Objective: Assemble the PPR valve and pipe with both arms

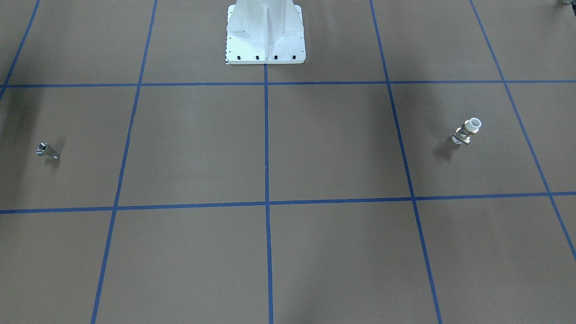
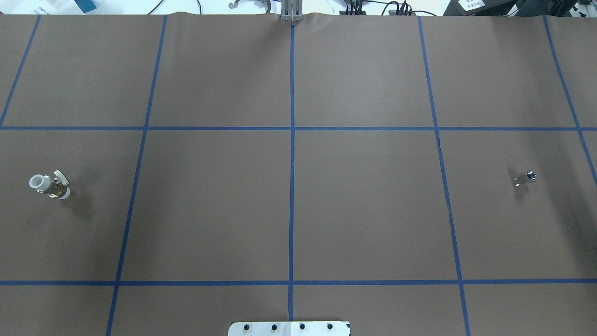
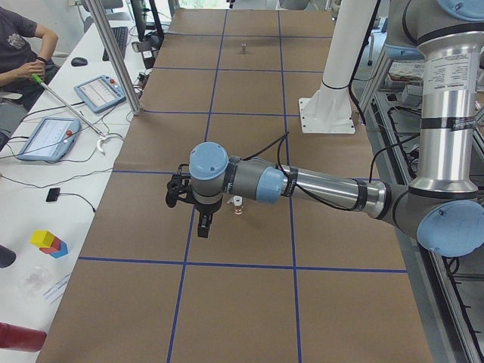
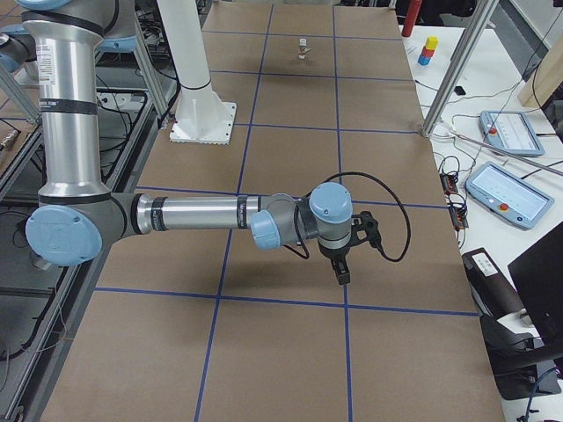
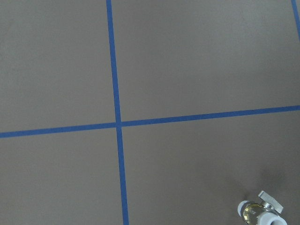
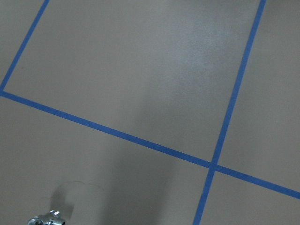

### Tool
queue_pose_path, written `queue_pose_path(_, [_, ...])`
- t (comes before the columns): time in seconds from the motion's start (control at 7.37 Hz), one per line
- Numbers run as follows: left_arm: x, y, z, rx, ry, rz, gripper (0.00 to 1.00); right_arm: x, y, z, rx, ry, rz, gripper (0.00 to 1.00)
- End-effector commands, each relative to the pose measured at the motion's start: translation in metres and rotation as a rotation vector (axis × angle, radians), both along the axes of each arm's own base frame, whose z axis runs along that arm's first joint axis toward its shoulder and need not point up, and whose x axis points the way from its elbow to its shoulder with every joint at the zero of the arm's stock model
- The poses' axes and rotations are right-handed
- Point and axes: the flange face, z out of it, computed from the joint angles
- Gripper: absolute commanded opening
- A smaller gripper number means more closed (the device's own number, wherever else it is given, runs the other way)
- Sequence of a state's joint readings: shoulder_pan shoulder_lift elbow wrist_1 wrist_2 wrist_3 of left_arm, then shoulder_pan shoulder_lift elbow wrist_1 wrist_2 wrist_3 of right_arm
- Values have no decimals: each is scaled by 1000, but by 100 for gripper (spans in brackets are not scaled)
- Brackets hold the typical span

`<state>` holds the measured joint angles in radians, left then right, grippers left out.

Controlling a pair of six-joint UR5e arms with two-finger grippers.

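The light is bright and even on the brown table (image 2: 364,210). Soft dark shadows lie beside the valve (image 1: 466,131) and the small metal part (image 1: 47,150).

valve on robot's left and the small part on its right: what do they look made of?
Valve: white matte ends, likely plastic (PPR). The yellowish glossy middle looks like brass. The pale handle's material is unclear. Small fitting: bright mirror-like glints, so probably chromed or polished metal, but it is too small to say more.

arms (image 3: 325,187) (image 4: 202,214): 2 | valve (image 1: 467,131): 1 | metal fitting (image 1: 47,151): 1 | pedestal (image 1: 265,33): 1 | tablets (image 4: 506,132) (image 4: 515,193): 2
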<state>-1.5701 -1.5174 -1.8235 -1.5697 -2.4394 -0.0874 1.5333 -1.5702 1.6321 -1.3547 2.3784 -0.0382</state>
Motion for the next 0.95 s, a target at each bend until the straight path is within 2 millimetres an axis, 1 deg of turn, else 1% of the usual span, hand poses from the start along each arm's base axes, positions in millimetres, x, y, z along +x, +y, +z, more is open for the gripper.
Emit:
queue_pose_path(0.0, [0,4,1,-7,1,3,100,23,-4,2,-3,27,-102,99])
queue_pose_path(0.14, [1,4,2,-9,4,4,100,29,-10,-8,-14,27,-99,99])
queue_pose_path(0.27, [1,6,6,-13,3,5,100,29,-7,-4,-22,33,-100,99])
queue_pose_path(0.41, [1,20,18,-29,4,9,100,29,-6,-2,-25,33,-100,99])
queue_pose_path(0.68, [1,20,14,1,6,8,100,29,-5,-1,-31,35,-96,99])
queue_pose_path(0.81, [1,20,14,-2,5,7,100,29,0,3,-36,30,-94,99])
